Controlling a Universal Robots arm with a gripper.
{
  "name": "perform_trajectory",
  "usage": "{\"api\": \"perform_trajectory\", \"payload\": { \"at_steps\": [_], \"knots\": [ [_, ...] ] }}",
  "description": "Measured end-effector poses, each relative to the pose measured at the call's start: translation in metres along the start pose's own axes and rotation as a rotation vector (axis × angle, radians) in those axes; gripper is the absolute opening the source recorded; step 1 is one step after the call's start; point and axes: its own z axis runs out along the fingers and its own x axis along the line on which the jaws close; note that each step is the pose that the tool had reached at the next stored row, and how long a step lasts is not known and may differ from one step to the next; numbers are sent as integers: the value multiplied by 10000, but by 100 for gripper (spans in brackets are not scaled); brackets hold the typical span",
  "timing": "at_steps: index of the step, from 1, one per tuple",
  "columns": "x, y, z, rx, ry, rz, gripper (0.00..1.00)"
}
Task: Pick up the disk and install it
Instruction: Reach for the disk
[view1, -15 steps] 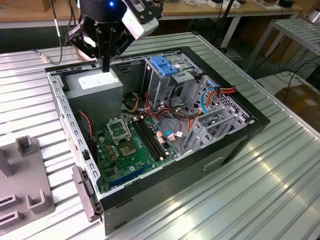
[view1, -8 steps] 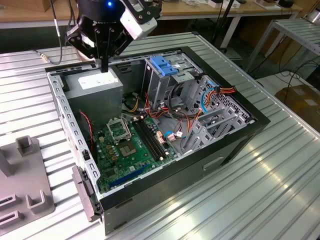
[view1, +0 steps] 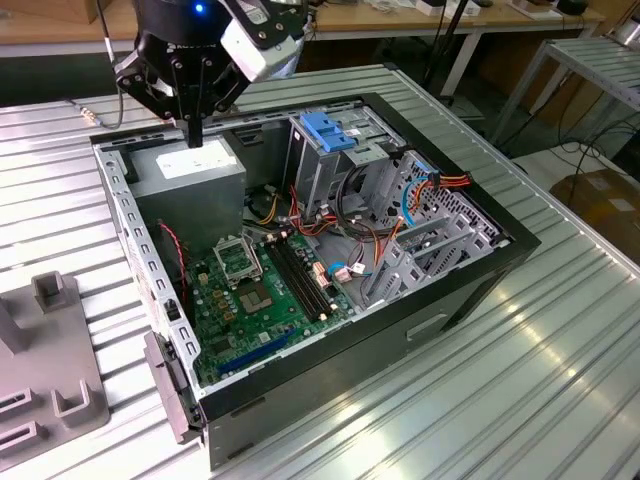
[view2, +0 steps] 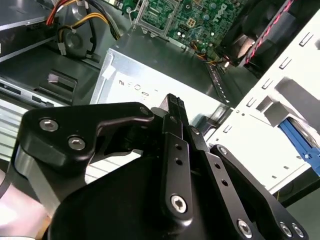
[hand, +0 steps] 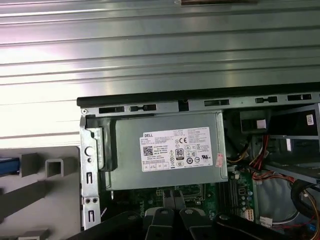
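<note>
Over the power supply (view1: 200, 185): gripper (view1: 193, 138) hangs just above the box's white-stickered top, not visibly touching it.
Claw: narrow; fingers (view2: 174, 130) drawn together, nothing between them.
Disk (hand: 8, 166): taken to be the bright blue edge at the grey fixture, outside the case wall next to the power supply, well apart from the gripper; cut by the frame, so the drive body cannot be told.
Grey fixture (view1: 40, 370): on the slatted metal table (view1: 560, 380), beside the power supply's end of the open computer case (view1: 430, 320); upright posts and slots.
Motherboard (view1: 250, 290): just beside the power supply, inside the case.
Drive cage (view1: 318, 175): near the power supply, cables between; blue plastic bracket (view1: 330, 130) at its top; whether it carries a drive, cannot tell.
</note>
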Motion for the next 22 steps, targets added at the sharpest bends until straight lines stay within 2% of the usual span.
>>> {"api": "perform_trajectory", "payload": {
  "at_steps": [5, 8, 16, 22],
  "knots": [
    [133, -1, -3, -1, -1, 0, 10],
    [246, -8, -6, -1, -1, 2, 10],
    [404, -19, -11, 0, 0, 7, 10],
    [578, -32, -15, -1, -1, 7, 10]
  ]
}}
